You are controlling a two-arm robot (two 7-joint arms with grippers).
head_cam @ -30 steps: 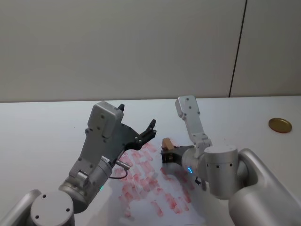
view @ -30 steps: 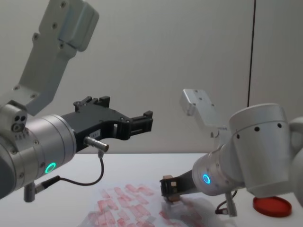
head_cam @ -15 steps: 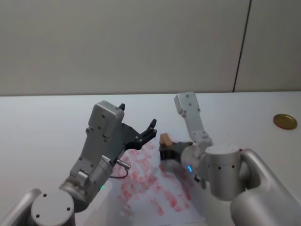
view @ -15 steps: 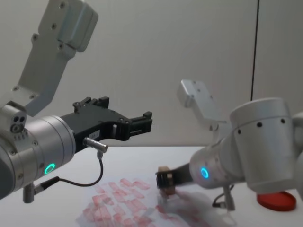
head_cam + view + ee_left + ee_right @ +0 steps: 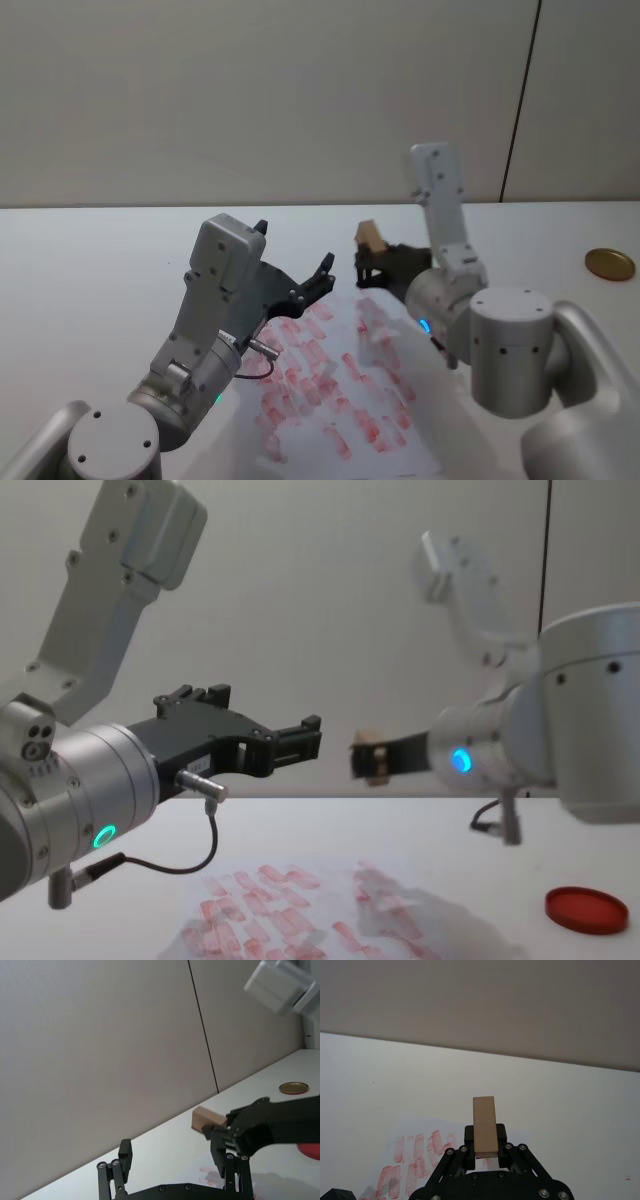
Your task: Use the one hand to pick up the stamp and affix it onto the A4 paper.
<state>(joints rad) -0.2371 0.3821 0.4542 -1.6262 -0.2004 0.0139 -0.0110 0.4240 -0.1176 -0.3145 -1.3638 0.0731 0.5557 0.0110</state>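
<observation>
Desk (image 5: pixel 90 260): open room far and right of the sheet. A4 paper (image 5: pixel 340 400) lay flat, near-centre, crowded with red prints. Left end effector (image 5: pixel 292 248) hovered over its left edge, fingers spread, idle. Right end effector (image 5: pixel 372 262), clamped on the stamp (image 5: pixel 371 237), had risen off the paper above its far edge; press likely complete.

You have open air between the A4 paper (image 5: pixel 330 400) and the right gripper (image 5: pixel 366 262), which hangs above the sheet's far edge, clamped on the stamp (image 5: pixel 371 236). On your left, the left gripper (image 5: pixel 292 250) hovers with fingers spread over the paper's far left corner, near the right one, narrowing that side. To the right, the table (image 5: pixel 90 260) lies bare up to the red ink-pad dish (image 5: pixel 586 908) and the brass-coloured lid (image 5: pixel 609 264), both well off the sheet.
</observation>
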